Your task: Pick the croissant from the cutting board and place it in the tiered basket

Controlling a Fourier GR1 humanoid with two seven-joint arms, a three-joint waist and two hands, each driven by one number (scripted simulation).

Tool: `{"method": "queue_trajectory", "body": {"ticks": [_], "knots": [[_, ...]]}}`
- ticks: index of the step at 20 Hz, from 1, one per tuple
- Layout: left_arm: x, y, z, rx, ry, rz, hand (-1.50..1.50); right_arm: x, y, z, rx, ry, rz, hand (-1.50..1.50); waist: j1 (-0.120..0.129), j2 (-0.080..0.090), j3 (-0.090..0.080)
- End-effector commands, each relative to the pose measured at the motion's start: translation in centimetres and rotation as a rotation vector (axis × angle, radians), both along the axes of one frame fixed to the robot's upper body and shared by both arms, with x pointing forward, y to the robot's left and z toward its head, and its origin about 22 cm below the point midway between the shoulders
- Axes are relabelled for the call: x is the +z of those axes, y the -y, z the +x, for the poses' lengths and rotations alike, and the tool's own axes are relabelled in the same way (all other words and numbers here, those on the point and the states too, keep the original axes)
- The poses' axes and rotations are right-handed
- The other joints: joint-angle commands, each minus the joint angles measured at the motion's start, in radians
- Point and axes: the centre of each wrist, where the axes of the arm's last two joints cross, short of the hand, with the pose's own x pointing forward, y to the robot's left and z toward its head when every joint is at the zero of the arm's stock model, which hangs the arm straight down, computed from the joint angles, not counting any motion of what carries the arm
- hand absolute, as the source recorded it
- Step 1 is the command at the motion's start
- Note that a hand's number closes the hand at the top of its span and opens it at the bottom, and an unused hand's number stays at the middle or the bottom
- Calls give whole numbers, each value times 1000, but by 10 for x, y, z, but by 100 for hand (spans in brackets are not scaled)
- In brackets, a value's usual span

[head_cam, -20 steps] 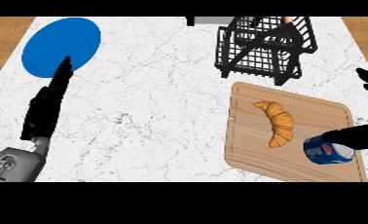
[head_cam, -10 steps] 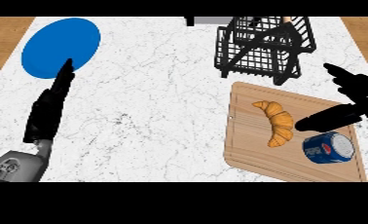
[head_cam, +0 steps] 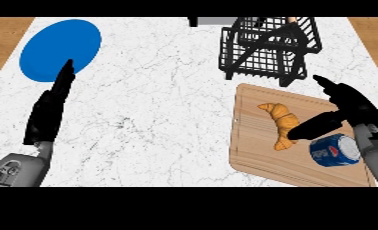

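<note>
Left hand lies flat at the view's left, fingers straight and together, pointing up. Right hand at the right edge spreads wide, thumb apart from fingers, apparently holding nothing.

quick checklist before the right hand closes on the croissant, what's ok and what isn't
1. Croissant on cutting board: ok.
2. Right hand open, thumb next to the croissant: ok.
3. Fingers around the croissant: not ok, nothing is grasped.
4. Soda can close under the right hand, may get bumped: not ok.
5. Tiered basket upright beyond the board: ok.
6. Left hand open, far from the board: ok.
</note>
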Motion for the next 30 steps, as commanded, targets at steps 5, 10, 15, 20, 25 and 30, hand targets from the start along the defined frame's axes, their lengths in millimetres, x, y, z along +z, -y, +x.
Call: {"method": "queue_trajectory", "body": {"ticks": [5,10,15,20,25,30], "knots": [[2,0,5,10,4,6,0,-5,-29,3,-2,-77,-149,-150,2,1,0],[-2,-2,-1,0,6,3,0,-2,-34,-5,1,-58,-178,-150,-1,-1,0],[21,-2,-5,21,12,2,0,-8,-34,-15,-7,-73,-180,-150,-1,-3,0],[1,-3,0,4,-1,-8,0,-19,-37,0,-15,-105,-173,-150,-1,0,0],[3,2,1,-5,-1,-8,0,-39,-43,-4,-31,-120,-144,-150,-3,-1,0],[10,7,3,-2,0,-20,0,-56,-38,7,-31,-115,-165,-150,-1,0,0]]}}
